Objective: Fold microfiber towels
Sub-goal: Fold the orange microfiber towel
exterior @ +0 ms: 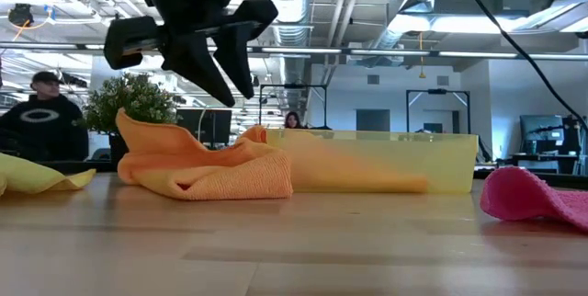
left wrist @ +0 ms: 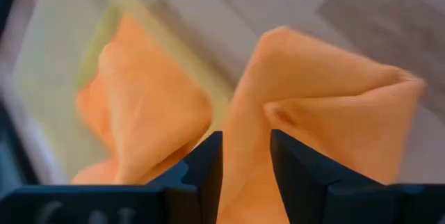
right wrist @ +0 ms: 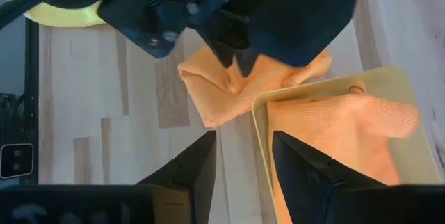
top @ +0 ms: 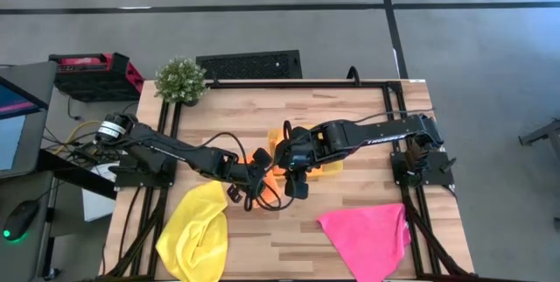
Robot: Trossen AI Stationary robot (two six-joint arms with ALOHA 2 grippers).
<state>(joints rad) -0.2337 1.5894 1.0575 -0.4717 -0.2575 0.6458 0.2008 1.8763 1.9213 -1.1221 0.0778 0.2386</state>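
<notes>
At the middle of the wooden worktop (top: 289,229), the left gripper (top: 255,177) has its two dark fingers (left wrist: 201,168) apart and empty above an orange microfiber towel (left wrist: 306,106). In the left wrist view the cloth lies below and beyond the open fingers. This towel lies crumpled on the worktop just outside the translucent yellow tray (right wrist: 389,88), touching or nearly touching the tray's corner. In the low view it forms a rumpled heap (exterior: 207,167) with one peak standing up at its left end, directly under the dark gripper hardware hanging from above.

A second orange towel (right wrist: 341,130) lies inside the tray, loosely folded and filling most of the visible part of it.

The right gripper (right wrist: 243,158) hovers above the tray's near corner with its fingers apart and nothing between them. The gap between them looks down on bare worktop and the tray's rim, with the loose towel just ahead and the tray's towel to one side. From above, the right gripper (top: 296,183) sits close beside the left one, the two nearly touching over the orange cloth.

A bright yellow towel (top: 194,228) lies crumpled on the left part of the worktop near its front edge, and a hot pink towel (top: 367,234) lies spread on the right part, both well apart from the grippers.
</notes>
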